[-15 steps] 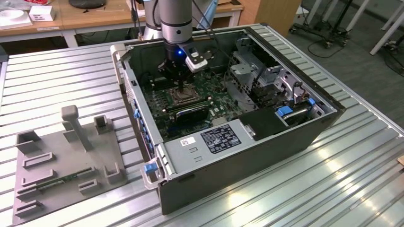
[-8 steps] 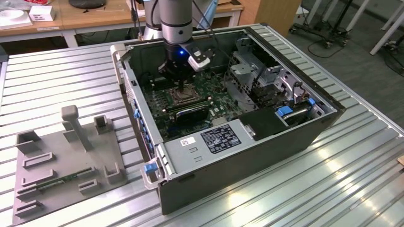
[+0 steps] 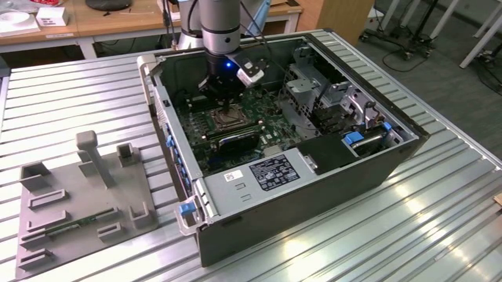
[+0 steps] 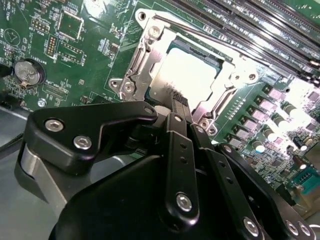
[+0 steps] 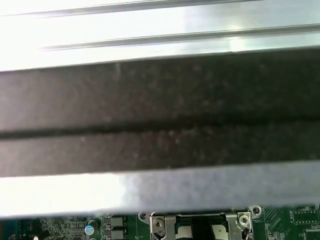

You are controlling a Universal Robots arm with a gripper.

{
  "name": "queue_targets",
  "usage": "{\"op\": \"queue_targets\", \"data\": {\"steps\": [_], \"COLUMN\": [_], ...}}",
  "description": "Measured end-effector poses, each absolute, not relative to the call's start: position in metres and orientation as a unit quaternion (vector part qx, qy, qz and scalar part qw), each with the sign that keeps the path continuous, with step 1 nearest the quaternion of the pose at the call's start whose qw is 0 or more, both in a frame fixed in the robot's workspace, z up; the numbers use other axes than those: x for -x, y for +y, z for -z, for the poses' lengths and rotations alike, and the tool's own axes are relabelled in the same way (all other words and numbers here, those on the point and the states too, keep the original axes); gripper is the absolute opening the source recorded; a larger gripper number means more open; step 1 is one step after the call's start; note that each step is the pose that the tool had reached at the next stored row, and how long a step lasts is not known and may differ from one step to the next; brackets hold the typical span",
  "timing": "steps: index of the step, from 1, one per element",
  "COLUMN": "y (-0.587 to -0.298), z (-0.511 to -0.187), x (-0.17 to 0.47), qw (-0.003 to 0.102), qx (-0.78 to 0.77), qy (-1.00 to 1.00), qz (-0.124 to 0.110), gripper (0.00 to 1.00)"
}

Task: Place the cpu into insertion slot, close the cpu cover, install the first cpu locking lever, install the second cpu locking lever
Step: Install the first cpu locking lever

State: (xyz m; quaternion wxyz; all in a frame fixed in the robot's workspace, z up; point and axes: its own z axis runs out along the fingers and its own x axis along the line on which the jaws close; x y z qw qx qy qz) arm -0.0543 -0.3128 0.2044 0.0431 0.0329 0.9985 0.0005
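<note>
Currently gripper (image 4: 175,107) down at insertion slot (image 3: 228,119) inside the open case on tabletop (image 3: 70,100), fingers together at near edge of cpu (image 4: 187,75). Cpu seated under cpu cover (image 4: 145,60). Thin, rigid, fragile chip: edge contact only.

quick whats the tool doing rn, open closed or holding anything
tool: fingers together, shut, tip down at the cpu that sits in the insertion slot under the cpu cover; nothing held.
</note>
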Motion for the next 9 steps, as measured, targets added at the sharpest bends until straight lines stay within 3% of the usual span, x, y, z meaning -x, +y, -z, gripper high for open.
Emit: {"op": "queue_targets", "data": {"steps": [9], "y": [-0.3166], "z": [-0.2126], "x": [0.0543], "qw": [0.043], "qx": [-0.033], "qy": [0.999], "qz": [-0.001], "gripper": [0.11]}}
